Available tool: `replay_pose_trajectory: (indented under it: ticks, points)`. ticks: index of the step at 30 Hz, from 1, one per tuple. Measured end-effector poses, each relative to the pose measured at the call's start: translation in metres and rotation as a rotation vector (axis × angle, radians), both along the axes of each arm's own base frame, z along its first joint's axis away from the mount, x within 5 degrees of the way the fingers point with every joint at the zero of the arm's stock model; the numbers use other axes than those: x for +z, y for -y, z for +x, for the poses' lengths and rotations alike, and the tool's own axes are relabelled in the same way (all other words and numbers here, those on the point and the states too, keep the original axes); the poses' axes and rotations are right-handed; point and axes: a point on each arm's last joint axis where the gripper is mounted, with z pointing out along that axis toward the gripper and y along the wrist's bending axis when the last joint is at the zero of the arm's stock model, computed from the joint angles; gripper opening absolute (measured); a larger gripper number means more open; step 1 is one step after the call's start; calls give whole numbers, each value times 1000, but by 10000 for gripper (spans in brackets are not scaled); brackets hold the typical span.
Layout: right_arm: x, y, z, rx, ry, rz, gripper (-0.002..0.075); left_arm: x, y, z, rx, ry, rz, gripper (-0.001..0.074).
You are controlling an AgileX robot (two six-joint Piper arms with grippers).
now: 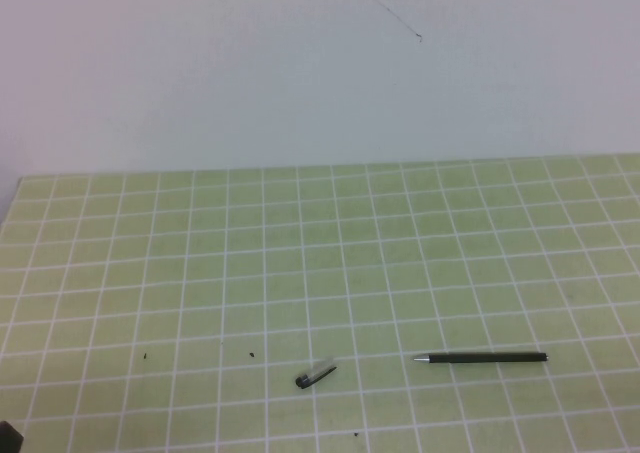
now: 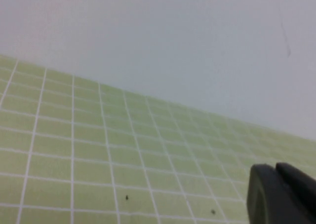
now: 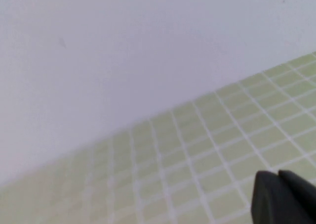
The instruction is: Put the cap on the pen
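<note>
1. The pen [image 1: 482,357] lies flat on the counter [image 1: 300,253], near the front edge and to the right of the middle. Its silver tip points left and its black body runs off to the right, almost level across the grid.
2. The cap [image 1: 316,375] lies to the left of the pen, a little nearer the front edge and apart from the pen's tip. It is tilted, with its black end at the lower left and its clear end up to the right.
3. A few small dark specks sit on the counter left of the cap and one just near of it.
4. My left gripper [image 2: 282,194] shows in my left wrist view, as two dark fingers pressed together over the green grid. My left jaws are fully closed and hold nothing.
5. My right gripper [image 3: 282,200] shows only in my right wrist view, again as two dark fingers meeting over the grid. My right jaws are also fully closed and empty.
6. Beyond the far edge of the counter stands a plain pale wall [image 1: 300,73] with a thin dark line on it high up.
</note>
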Motion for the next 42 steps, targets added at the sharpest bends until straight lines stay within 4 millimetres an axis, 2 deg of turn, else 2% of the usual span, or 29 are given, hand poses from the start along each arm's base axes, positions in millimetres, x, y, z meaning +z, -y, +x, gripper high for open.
replay_pose_trajectory:
  ticks: [2, 6, 11, 16, 20, 25, 28, 32, 36, 39, 42]
  points:
    - [6, -1, 1, -10, 70, 208, -3, -4, 1, 0, -12, -29, 41, -2]
    - [17, 2, 0, -41, 186, 684, -3, -1, 1, 0, -9, -17, -37, -1]
    - [22, 7, 0, -73, 262, 740, -3, 8, -1, 0, 16, 40, -186, -2]
    - [23, 8, -1, -82, 282, 743, -3, 23, -13, 1, 110, 165, -460, -2]
    - [23, 8, 0, -78, 273, 741, -3, 23, -14, 1, 116, 170, -478, -2]
    - [21, 6, 0, -67, 249, 682, -3, 20, -11, 1, 93, 132, -471, -2]
    - [25, 5, -1, -56, 252, 624, -3, 36, -11, -2, 86, 193, -389, -2]
    - [61, 4, -9, -25, 339, 372, -3, 70, -13, -12, 86, 332, -260, -2]
    - [101, 3, -23, -26, 458, 145, -3, 90, -14, -19, 85, 402, -193, -2]
    - [122, 0, -30, -17, 495, 3, -3, 100, -10, -18, 59, 370, -137, -2]
    - [132, -5, -18, 40, 394, -115, -3, 102, -3, -6, 18, 260, -79, -2]
